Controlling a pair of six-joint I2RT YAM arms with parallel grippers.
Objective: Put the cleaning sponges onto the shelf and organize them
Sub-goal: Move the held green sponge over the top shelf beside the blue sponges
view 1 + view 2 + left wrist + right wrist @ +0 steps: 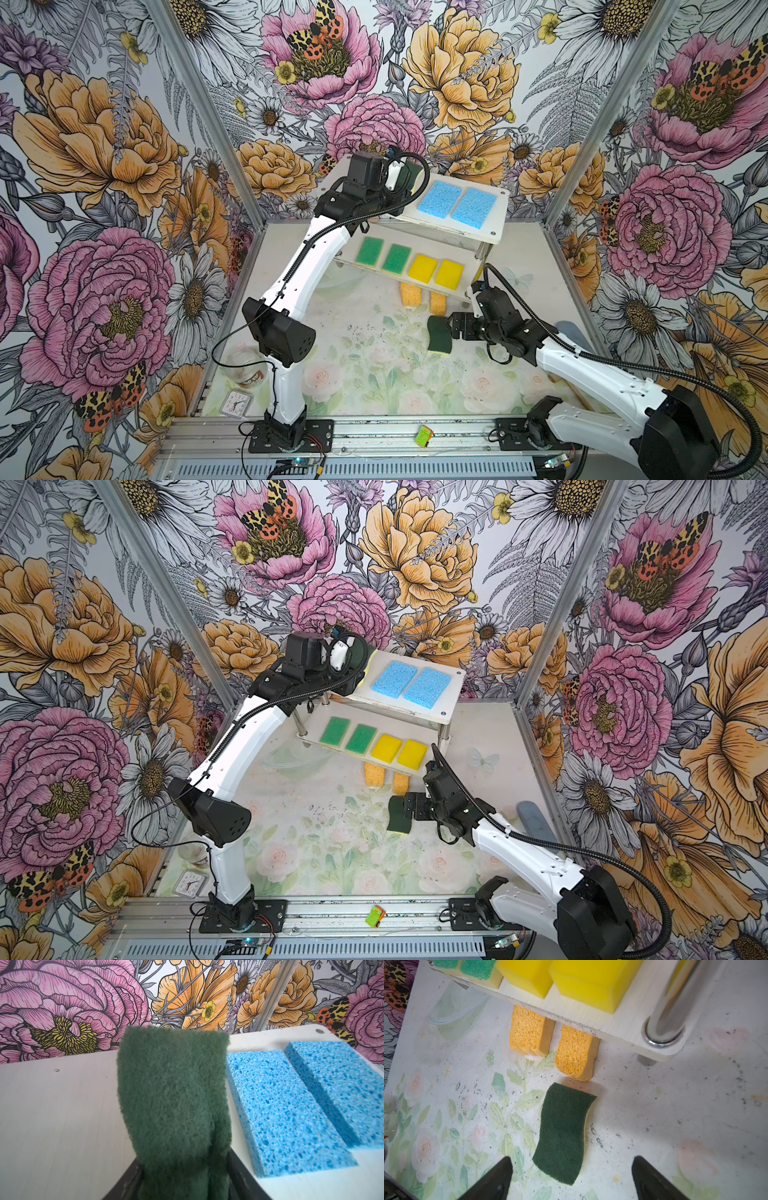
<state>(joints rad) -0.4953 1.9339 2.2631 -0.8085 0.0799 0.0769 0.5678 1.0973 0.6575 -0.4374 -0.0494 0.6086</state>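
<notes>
Top views, both: shelf (pixel 500 208), white, two boards on metal posts. The left claw (pixel 401 183) reaches over one end of the top board, pinching the held scourer (pixel 415 168) by one end, and the free end projects ahead of the claw. A blue pair (pixel 439 198) lies flat just beside that claw, toward the right arm. Lower board, below the left claw and between the claws: green pair (pixel 370 250), then yellow pair (pixel 422 268), in one row. An orange pair (pixel 410 295) sits on the table, half under the lower board, just ahead of the right claw (pixel 451 326). Grouping appears to run by colour, with mates adjacent.

Left wrist view: jaws close against both sides of the held scourer, pad side up. Its far end is over bare board, near the blue pair but apart from it. Whether it rests on the board cannot be told. The end grip probably lets the body land flat in the vacant slot.

Right wrist view: right claw spread wide, fingers (pixel 496 1178) flanking the near end of the loose scourer (pixel 564 1132), which lies flat on the table, pad up, untouched. The wide stance probably prepares a straddle, so this mate can join its twin above. A clear tub (pixel 454 1014) stands beyond the claw, left of the orange pair; contents not discernible.
</notes>
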